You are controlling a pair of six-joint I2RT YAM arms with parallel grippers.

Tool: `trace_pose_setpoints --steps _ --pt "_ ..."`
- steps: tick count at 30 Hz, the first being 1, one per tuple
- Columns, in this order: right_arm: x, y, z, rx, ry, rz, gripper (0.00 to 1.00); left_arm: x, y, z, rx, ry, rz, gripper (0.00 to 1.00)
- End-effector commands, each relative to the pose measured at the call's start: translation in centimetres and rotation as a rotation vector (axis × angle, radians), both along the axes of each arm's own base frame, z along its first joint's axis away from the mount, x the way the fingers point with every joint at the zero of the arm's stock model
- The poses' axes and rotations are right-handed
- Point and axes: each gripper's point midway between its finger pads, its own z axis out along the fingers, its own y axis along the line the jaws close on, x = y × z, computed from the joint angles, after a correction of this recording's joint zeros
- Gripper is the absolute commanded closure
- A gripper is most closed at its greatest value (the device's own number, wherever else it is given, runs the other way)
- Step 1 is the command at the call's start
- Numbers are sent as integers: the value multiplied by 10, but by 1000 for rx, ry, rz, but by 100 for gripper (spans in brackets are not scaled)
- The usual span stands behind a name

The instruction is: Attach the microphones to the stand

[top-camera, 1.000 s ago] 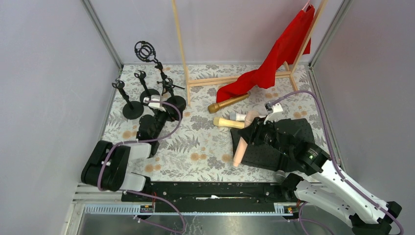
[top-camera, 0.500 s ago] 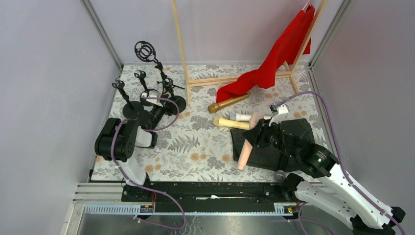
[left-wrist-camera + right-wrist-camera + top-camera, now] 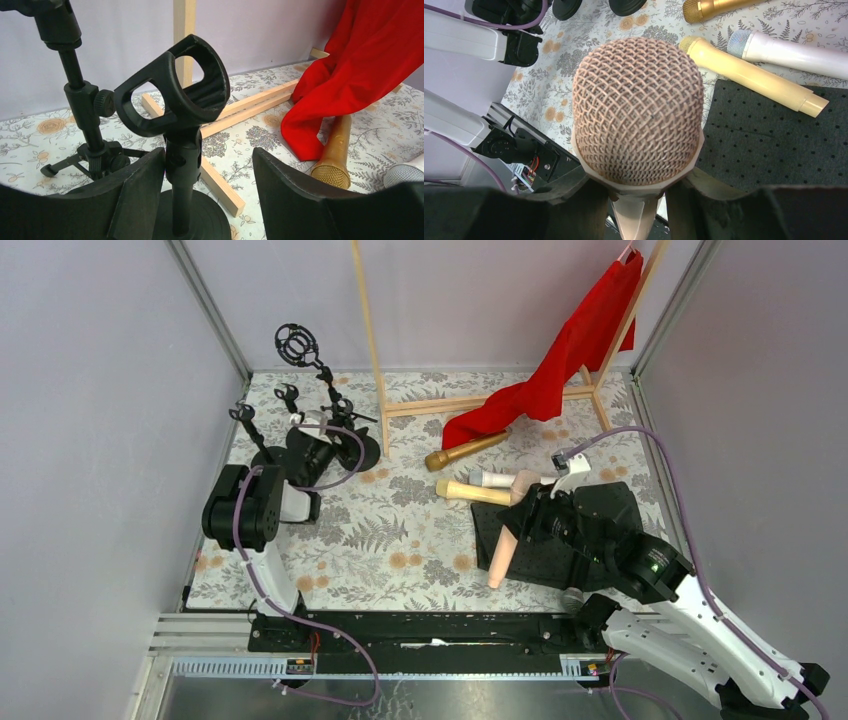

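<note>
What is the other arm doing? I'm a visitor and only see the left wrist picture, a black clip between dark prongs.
Observer: The right end effector is shut on a pink microphone, its mesh head pointing at that wrist's camera.
Operator: Are there microphones besides the gold microphone?
Observer: Yes, a pale yellow microphone lies on the table near it.
Operator: Is that clip alone?
Observer: No, it stands among several black microphone stands in the far left corner.

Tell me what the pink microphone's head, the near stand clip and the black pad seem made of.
Pink microphone: head looks like woven metal mesh, coated matte pink.
Stand clip: probably moulded plastic, possibly rubber; smooth matte black, rounded edges.
Black pad: likely foam; dull, soft-looking surface dotted with small holes.
</note>
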Motion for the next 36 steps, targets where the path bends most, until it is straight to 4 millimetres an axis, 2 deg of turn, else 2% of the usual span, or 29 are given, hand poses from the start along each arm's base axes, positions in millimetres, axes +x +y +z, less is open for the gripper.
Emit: trace_pose_setpoints --steps 1,6,17,20,23,28,31,34,36 --pt "2 -1 27 41 -55 -10 100 8 -6 34 10 -158 -57 33" --pt "2 -3 29 40 -56 -15 100 17 -8 30 -1 -148 -73 38" --pt "3 -6 31 45 -62 -32 100 12 -14 35 -12 -145 -128 70" --pt "4 -8 35 39 -74 -36 100 -1 -18 42 -18 -148 -157 85" --pt "4 -12 41 33 -103 -46 100 -18 -22 49 -31 -142 -186 94" --pt "7 -24 51 29 -168 -84 100 -50 -22 61 -78 -133 -160 100" --pt "7 -30 56 30 -210 -95 100 -69 -23 68 -145 -99 -170 100" --pt "11 -37 62 45 -249 -133 100 -89 -28 73 -217 -50 -207 100" --pt "12 -40 67 57 -270 -153 100 -102 -38 78 -248 -28 -255 100"
